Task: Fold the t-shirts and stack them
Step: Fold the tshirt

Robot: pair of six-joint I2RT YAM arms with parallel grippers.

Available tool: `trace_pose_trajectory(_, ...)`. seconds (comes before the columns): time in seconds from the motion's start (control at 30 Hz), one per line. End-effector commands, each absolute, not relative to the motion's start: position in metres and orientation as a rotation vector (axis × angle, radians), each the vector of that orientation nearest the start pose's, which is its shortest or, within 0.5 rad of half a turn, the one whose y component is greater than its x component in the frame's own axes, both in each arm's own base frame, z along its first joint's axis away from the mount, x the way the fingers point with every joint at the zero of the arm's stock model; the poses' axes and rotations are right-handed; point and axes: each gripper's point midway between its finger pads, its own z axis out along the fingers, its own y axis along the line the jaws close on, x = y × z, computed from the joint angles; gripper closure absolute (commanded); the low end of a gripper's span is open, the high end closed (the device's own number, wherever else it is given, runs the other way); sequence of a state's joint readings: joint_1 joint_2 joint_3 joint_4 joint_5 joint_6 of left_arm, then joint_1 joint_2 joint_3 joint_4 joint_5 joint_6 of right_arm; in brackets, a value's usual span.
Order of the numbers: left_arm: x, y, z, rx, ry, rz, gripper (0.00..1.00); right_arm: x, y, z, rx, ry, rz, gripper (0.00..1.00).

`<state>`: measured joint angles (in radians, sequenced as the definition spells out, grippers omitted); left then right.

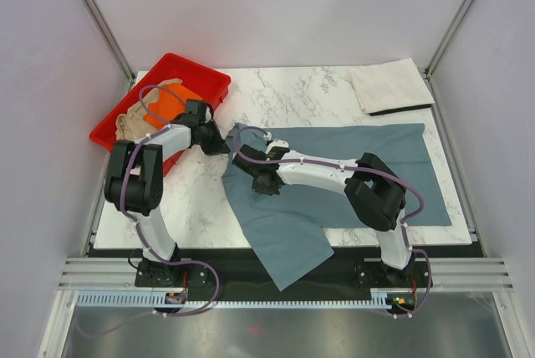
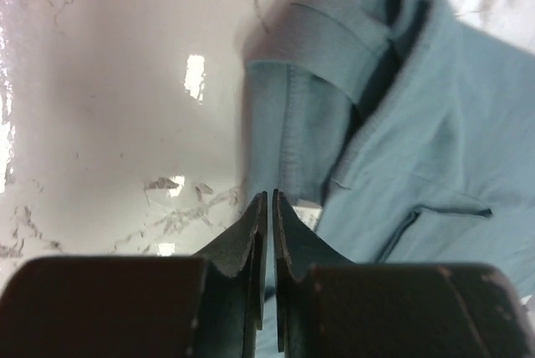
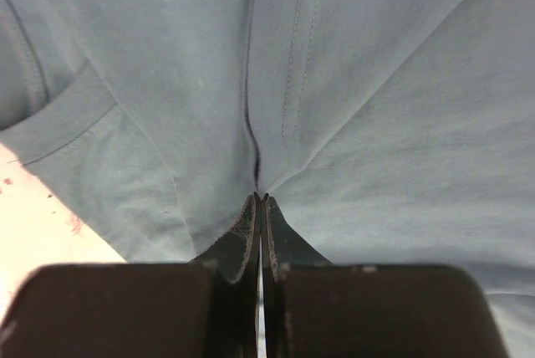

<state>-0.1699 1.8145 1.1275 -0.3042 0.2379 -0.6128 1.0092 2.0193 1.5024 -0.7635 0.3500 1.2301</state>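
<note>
Under the left fingers point(image 2: 262, 204) and right fingers point(image 3: 255, 207) there's the marble table point(image 1: 292, 90), with the blue-grey t-shirt point(image 1: 351, 145) spread under the right fingers and beyond them, one end draped over the near edge. Just left of the left fingers is the red tray point(image 1: 205, 78) holding the orange t-shirt point(image 1: 171, 103) and tan t-shirt point(image 1: 134, 124). The off-white t-shirt point(image 1: 389, 86) lies folded well right of the right fingers. Right fingers pinch a ridge of blue-grey cloth, left fingers are down to a thin slit at its edge, can't tell if gripping
</note>
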Motion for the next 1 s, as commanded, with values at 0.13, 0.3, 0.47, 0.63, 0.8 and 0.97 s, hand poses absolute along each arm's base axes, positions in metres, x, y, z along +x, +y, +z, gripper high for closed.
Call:
trace_pose_trajectory(0.13, 0.42, -0.136, 0.037, -0.46, 2.575, -0.536, 0.89, 0.258, 0.344, 0.062, 0.345, 2.597, 0.139, 1.0)
trace_pose_trajectory(0.3, 0.421, -0.131, 0.031, -0.428, 2.577, -0.457, 0.9, 0.256, 0.335, 0.064, 0.337, 2.588, 0.113, 1.0)
trace_pose_trajectory(0.47, 0.418, -0.118, 0.025, -0.435, 2.582, -0.326, 0.9, 0.254, 0.323, 0.073, 0.335, 2.562, 0.1, 1.0)
trace_pose_trajectory(0.63, 0.417, -0.112, 0.019, -0.442, 2.599, -0.268, 0.91, 0.249, 0.316, 0.075, 0.335, 2.566, 0.103, 1.0)
trace_pose_trajectory(0.8, 0.413, -0.111, 0.01, -0.452, 2.632, -0.254, 0.91, 0.245, 0.31, 0.076, 0.333, 2.567, 0.104, 1.0)
trace_pose_trajectory(0.97, 0.412, -0.104, 0.008, -0.461, 2.632, -0.197, 0.91, 0.239, 0.302, 0.078, 0.333, 2.564, 0.103, 1.0)
